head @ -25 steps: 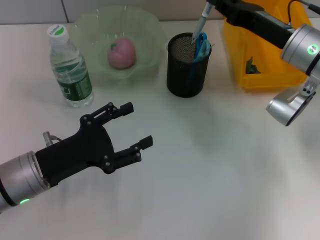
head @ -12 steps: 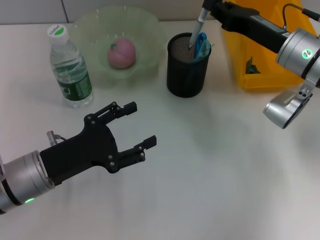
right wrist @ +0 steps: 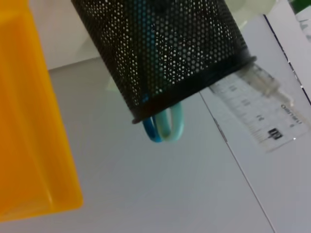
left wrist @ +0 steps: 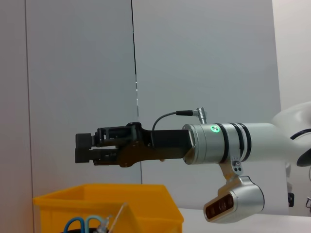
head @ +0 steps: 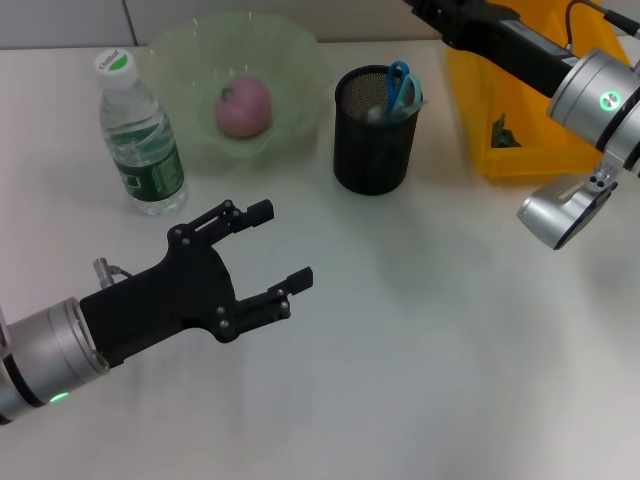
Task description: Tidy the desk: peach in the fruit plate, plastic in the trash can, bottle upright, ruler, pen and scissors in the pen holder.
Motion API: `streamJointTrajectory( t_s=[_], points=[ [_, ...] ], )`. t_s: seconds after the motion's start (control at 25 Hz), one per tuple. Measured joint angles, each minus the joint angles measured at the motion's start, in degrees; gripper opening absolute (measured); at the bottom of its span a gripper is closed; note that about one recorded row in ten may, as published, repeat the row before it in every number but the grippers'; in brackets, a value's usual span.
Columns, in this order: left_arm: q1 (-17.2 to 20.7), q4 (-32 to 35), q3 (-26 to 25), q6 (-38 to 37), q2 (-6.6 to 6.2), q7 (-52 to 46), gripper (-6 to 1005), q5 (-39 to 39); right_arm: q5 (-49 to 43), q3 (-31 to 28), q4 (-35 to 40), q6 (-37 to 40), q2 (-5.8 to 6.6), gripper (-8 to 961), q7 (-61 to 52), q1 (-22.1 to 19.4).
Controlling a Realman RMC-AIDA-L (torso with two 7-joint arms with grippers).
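The black mesh pen holder (head: 372, 140) stands at the back middle with the blue scissors (head: 400, 85) in it. The right wrist view shows the holder (right wrist: 170, 48), the scissors' handles (right wrist: 165, 127) and the clear ruler (right wrist: 257, 107) sticking out of it. The pen is down inside, mostly hidden. My right arm (head: 510, 45) reaches above and behind the holder. The left wrist view shows my right gripper (left wrist: 85, 148) empty, with a narrow gap between its fingers. The peach (head: 245, 105) lies in the green plate (head: 180, 50). The bottle (head: 140, 140) stands upright. My left gripper (head: 283, 245) hovers open and empty at the front left.
The yellow trash can (head: 520, 150) stands right of the holder with something green (head: 503, 133) inside. It also shows in the left wrist view (left wrist: 107, 206). The white table (head: 430, 340) stretches across the front and right.
The pen that my right gripper held over the holder has dropped into it. The right gripper has barely moved. The left arm has barely moved.
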State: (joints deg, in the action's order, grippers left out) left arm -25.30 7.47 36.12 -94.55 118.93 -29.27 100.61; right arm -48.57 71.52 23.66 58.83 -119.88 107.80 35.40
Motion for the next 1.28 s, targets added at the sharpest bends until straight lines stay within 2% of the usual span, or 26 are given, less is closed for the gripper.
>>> streamJointTrajectory(
  t_s=[0.32, 0.6, 0.84, 0.88, 0.96, 1.0, 1.04, 1.08, 1.12, 1.2, 1.28],
  points=[
    [-0.4, 0.0, 0.0, 0.0, -0.01, 0.0, 797, 0.0, 1.8, -0.1, 0.1, 1.0, 0.00, 523, -0.3, -0.2],
    [-0.8, -0.7, 0.0, 0.8, 0.11, 0.0, 797, 0.0, 8.1, 0.0, -0.4, 3.5, 0.07, 523, -1.4, -0.5],
    [-1.1, -1.7, 0.0, 1.0, 0.13, -0.5, 797, 0.0, 16.3, -0.2, -4.9, 12.2, 0.19, 522, -8.9, -1.0],
    [-1.2, -1.7, 0.1, 0.9, 0.10, -0.7, 797, 0.0, 19.4, -0.1, -5.6, 15.3, 0.16, 522, -13.4, -1.4],
    [-1.2, -1.7, 0.1, 0.9, 0.10, -0.7, 797, 0.0, 21.2, 0.0, -6.0, 16.6, 0.12, 522, -16.1, -1.7],
    [-1.2, -1.7, 0.2, 0.8, 0.09, -0.8, 797, 0.0, 24.5, 0.1, -7.1, 19.2, 0.09, 522, -22.8, -2.0],
    [-1.2, -1.7, 0.3, 0.7, 0.08, -1.0, 797, 0.0, 24.5, 0.1, -7.1, 19.2, 0.09, 522, -22.8, -2.0],
    [-1.2, -1.7, 0.4, 0.7, -0.01, -1.6, 797, 0.2, 26.8, 0.1, -8.3, 21.2, 0.07, 522, -30.8, -2.2],
    [-1.2, -1.7, 0.4, 0.7, -0.01, -1.6, 797, 0.2, 26.8, 0.1, -8.3, 21.2, 0.07, 523, -30.8, -2.2],
    [-1.2, -1.7, 0.5, 0.7, -0.07, -2.2, 797, 0.3, 28.4, -0.1, -9.2, 22.9, 0.07, 523, -39.0, -2.6],
    [-1.2, -1.7, 0.5, 0.7, -0.10, -2.4, 797, 0.4, 30.6, -0.1, -10.8, 26.5, 0.05, 523, -51.4, -3.5]
  ],
)
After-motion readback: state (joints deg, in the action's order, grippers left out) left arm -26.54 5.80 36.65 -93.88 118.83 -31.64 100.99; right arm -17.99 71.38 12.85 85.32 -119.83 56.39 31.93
